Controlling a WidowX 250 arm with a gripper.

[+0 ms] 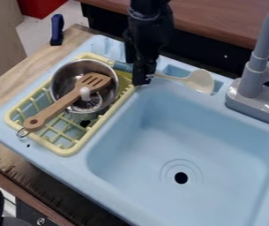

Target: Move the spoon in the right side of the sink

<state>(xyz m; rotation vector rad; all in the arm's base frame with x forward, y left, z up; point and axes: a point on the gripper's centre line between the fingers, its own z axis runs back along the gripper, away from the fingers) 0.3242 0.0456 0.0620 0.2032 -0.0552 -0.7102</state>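
The black gripper point(142, 77) hangs down at the back left corner of the sink basin, right at the handle of the spoon. From there the cream spoon point(200, 81) stretches right, its bowl over the small recesses along the sink's back edge. A blue-grey piece left of the gripper lines up with the spoon and looks like its handle end. The gripper hides the middle of the handle. The light blue sink point(233, 145) has its dark drain hole low in the basin.
Left of the basin stands a yellow dish rack point(72, 150) with a metal pot point(60, 81) and a wooden spatula point(57, 107) lying across it. A grey faucet point(255, 70) rises at the back right. A dark blue object point(57, 30) is at the upper left.
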